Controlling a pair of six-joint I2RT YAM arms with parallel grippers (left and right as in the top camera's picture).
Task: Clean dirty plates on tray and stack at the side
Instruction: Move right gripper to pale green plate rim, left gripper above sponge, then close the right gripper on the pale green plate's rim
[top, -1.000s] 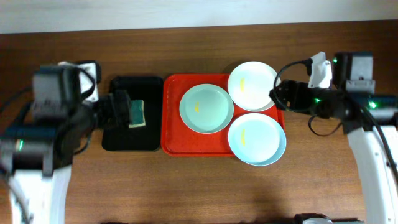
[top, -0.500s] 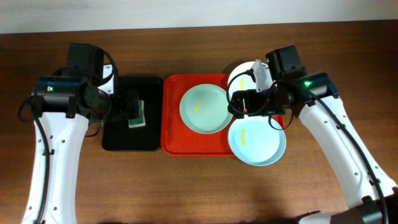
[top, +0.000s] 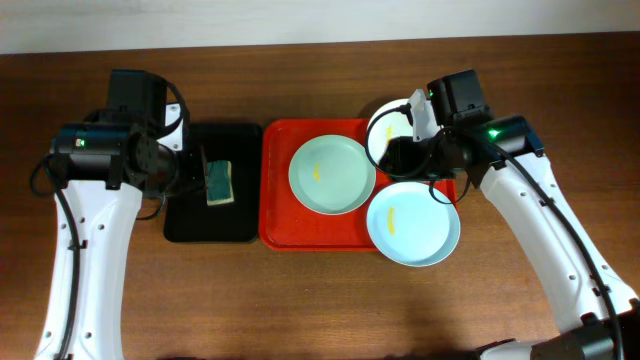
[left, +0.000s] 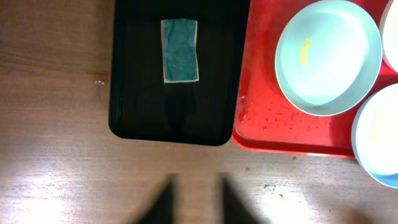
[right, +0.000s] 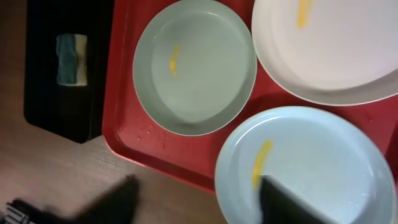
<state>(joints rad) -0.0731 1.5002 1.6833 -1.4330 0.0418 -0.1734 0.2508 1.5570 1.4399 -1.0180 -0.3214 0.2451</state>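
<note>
your right gripper (right: 198, 182) hangs with its jaws spread wide and nothing between them; in its wrist view one finger is over the light blue plate (right: 305, 174) and the other is out past the tray (right: 127, 134) over the table (right: 56, 180). from overhead it sits above the near edge of the white plate (top: 400, 122), just beside the blue one. your left gripper (left: 198, 183) is also empty, its jaws parted more narrowly, above the black tray (left: 130, 106) and short of the sponge (left: 180, 50) lying flat there. all three plates are on the tray: the mint green plate (top: 332, 175) in the middle, the white one at the far right corner, the blue one at the near right corner, each carrying a yellow smear (right: 175, 59). expect them to be stiff, smooth and fairly light, though whether they would chip you cannot tell. droplets (left: 268, 113) on the tray suggest wet, slippery rims, so pinch a rim squarely rather than a sloping wall. the blue plate overhangs the tray's near rim, and that free lip looks like the easiest hold. the plates crowd one another, with white and blue almost touching, so lifting one may nudge its neighbour. the tray's raised rim blocks a low approach on the green plate.
</note>
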